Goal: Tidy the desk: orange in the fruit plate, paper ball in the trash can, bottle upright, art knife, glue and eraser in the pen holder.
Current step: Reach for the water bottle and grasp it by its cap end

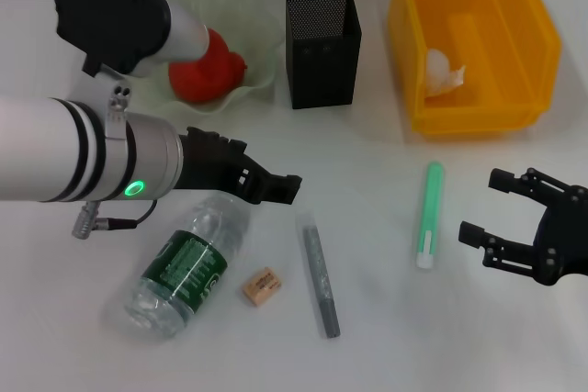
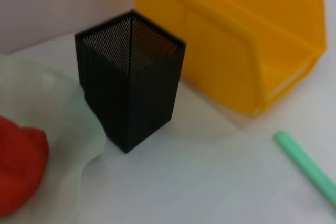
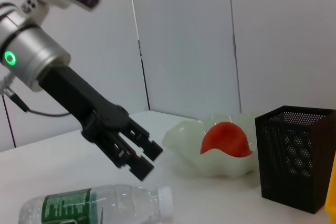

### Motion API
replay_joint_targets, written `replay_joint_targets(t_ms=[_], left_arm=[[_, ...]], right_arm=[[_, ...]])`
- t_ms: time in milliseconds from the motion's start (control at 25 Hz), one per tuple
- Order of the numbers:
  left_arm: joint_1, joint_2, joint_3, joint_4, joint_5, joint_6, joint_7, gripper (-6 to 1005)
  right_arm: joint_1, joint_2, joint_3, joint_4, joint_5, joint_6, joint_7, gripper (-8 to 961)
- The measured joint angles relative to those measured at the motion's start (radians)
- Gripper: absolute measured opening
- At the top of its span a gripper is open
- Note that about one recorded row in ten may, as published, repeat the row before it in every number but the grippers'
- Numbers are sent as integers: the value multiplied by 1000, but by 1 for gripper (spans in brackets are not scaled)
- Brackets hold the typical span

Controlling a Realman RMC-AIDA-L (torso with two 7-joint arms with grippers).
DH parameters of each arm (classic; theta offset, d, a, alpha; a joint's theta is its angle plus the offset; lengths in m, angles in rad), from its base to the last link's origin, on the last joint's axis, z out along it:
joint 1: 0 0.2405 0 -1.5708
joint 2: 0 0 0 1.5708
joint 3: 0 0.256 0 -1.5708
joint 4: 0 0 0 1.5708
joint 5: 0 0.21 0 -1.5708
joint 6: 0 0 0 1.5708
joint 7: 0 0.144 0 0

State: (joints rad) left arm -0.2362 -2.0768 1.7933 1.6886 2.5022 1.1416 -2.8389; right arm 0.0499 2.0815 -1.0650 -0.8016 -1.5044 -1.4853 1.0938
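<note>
White desk [image 1: 386,337] before pale wall panels [image 3: 184,40], seen best by the right wrist. Left gripper [image 1: 276,185] empty, wide open, above the lying bottle [image 1: 184,268]; right gripper [image 1: 496,208] wide open, empty, near the desk's right edge.

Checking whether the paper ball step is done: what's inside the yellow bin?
A crumpled white paper ball lies inside the yellow bin, against its front-left corner. Nothing else shows on the visible floor; the front wall hides the strip of floor right behind it.

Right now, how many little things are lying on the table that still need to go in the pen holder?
3: the eraser beside the lying bottle, the grey knife in the middle, and the green glue stick near the right claw.
</note>
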Motion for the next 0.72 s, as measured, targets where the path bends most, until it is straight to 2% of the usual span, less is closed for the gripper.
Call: replay_joint_targets(t_ms=[400,720], left_arm=[[-77,0,4,-179,18,-61,0,860],[-124,0,-2,-279,32,-84,-2,860]], right_arm=[[16,0,1,21,2,3,-1,844],[16,0,1,24,2,1,3,844]])
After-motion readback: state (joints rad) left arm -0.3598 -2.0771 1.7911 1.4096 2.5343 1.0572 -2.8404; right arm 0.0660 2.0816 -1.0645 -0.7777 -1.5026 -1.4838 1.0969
